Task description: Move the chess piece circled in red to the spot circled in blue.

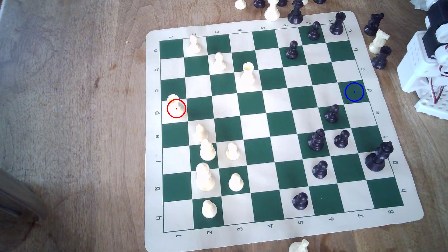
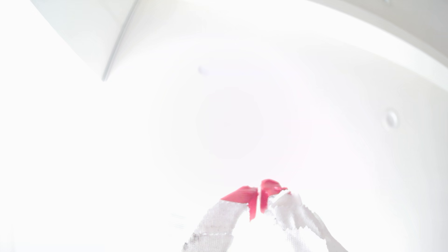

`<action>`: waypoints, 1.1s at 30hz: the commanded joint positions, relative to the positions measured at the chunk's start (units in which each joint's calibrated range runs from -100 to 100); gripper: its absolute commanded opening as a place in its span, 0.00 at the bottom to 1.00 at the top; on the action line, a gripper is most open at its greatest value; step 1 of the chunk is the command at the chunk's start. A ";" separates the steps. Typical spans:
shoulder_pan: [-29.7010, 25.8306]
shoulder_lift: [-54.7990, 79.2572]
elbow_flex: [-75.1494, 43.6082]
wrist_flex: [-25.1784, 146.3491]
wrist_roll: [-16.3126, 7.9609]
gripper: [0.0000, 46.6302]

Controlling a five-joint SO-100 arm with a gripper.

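From the exterior view, a soft roll-up chess mat with cream and dark green squares lies slightly crooked on a worn, brown wooden surface. The small cream-white plastic rook, notched on top with a narrow waist, stands upright on the cream square in row d of file 1, at the mat's edge on the exterior view's left; a thin red ring is drawn over its base. Well apart from it, across the mat towards the exterior view's right, sits the dark green square marked with a blue ring and centre dot, bare of any piece. A taller cream rook stands nearer the middle, round-headed cream pawns cluster on the left files, and glossy black pieces hold the right files. The white, perforated plastic base of the arm with its thin wires sits just off the mat at the exterior view's right edge.

The wrist view gives something quite different: a washed-out, overexposed white glare, with the pincer rising into it. Its white, rough-textured fingers are tipped in pink-red tape, and the two tips meet with barely a slit between them, holding nothing.
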 commanded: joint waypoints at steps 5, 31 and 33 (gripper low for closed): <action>-3.77 -0.20 0.81 -1.43 0.15 0.00; -4.94 -0.20 0.72 14.87 -6.59 0.00; -10.03 -0.20 0.81 26.99 -2.54 0.00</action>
